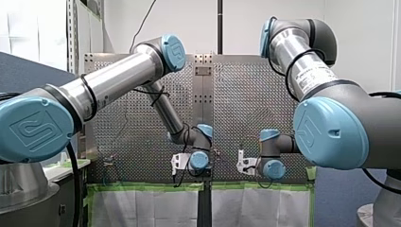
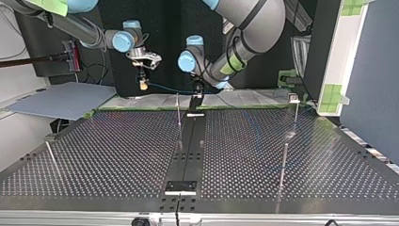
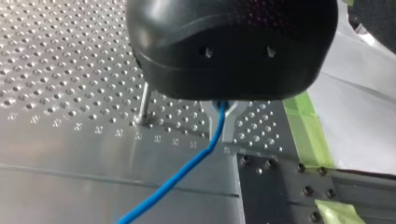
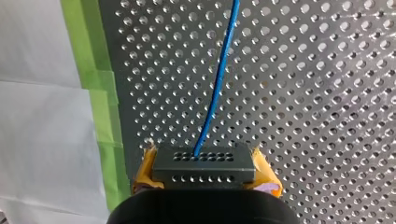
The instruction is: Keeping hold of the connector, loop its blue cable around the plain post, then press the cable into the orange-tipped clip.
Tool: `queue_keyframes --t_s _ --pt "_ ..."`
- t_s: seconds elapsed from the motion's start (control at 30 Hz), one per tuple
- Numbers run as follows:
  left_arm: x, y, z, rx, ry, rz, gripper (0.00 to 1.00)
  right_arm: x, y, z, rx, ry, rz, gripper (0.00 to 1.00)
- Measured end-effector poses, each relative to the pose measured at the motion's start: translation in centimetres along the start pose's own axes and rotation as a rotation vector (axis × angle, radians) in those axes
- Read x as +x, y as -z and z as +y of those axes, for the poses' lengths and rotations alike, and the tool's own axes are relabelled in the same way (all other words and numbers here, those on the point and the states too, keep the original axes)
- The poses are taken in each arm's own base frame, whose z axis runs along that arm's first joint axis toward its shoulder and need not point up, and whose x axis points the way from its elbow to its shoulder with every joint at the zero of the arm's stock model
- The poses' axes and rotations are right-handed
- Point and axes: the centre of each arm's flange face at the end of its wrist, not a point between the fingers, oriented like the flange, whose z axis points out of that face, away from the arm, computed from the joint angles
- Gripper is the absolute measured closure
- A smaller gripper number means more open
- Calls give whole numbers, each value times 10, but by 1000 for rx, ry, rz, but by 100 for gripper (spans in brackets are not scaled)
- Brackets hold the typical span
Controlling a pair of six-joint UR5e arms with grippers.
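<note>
Nearest to the right wrist camera was my right gripper (image 4: pixel 204 176). Its yellow pads (image 4: pixel 265 177) were closed on the dark connector (image 4: pixel 204 161), with one pad at each end of it. From a hole in the face of the connector the blue cable (image 4: pixel 215 88) ran straight ahead over the perforated table (image 4: pixel 317 93). It ran alongside the strip of green tape (image 4: pixel 100 102), with the white sheet (image 4: pixel 42 116) lying beyond the tape.

In the left wrist view my left gripper (image 3: pixel 222 122) stood low over the table with its metal fingers (image 3: pixel 236 119) narrow. The cable passed between them and was held there, then it ran on above the table surface. A plain post (image 3: pixel 144 105) stood upright just beside these fingers and apart from the cable, and the cable was not looped around it.

In the top view the cable hung in a shallow curve between the two grippers, and both of them were at the far edge of the table.
</note>
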Motion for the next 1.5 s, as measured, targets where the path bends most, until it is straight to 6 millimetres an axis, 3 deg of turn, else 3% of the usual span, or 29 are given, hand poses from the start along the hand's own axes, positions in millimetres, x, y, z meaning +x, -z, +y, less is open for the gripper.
queue_keyframes --t_s 0.67,1.5 --pt "-5 11 -17 4 6 -23 100 11 -15 18 -29 -3 13 100" --pt "-15 1 -19 0 9 -55 100 13 -18 21 -25 -6 21 100"
